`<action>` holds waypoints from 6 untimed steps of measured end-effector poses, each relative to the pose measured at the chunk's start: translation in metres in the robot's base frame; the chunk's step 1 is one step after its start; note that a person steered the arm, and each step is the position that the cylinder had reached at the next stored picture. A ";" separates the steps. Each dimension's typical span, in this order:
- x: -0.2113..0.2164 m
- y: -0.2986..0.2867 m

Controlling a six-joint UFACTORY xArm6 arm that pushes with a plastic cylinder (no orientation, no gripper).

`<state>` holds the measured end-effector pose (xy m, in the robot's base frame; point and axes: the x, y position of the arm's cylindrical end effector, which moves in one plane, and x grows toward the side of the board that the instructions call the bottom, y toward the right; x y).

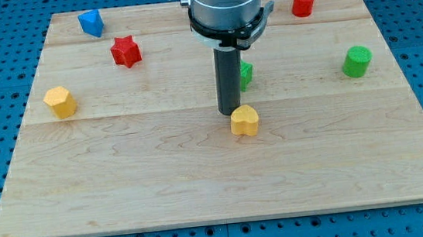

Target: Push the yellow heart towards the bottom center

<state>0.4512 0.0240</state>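
The yellow heart (244,121) lies near the middle of the wooden board (202,182). My tip (230,113) stands just above and to the left of it, touching or nearly touching its upper left edge. The dark rod rises from there to the arm's grey flange at the view's top.
A yellow hexagonal block (60,101) sits at the left. A red star (125,51) and a blue block (91,23) are at the upper left. A red cylinder (303,2) is at the upper right, a green cylinder (357,61) at the right. A green block (246,73) shows partly behind the rod.
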 end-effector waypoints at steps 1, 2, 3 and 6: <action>-0.010 0.055; 0.029 0.033; 0.048 -0.065; 0.060 -0.104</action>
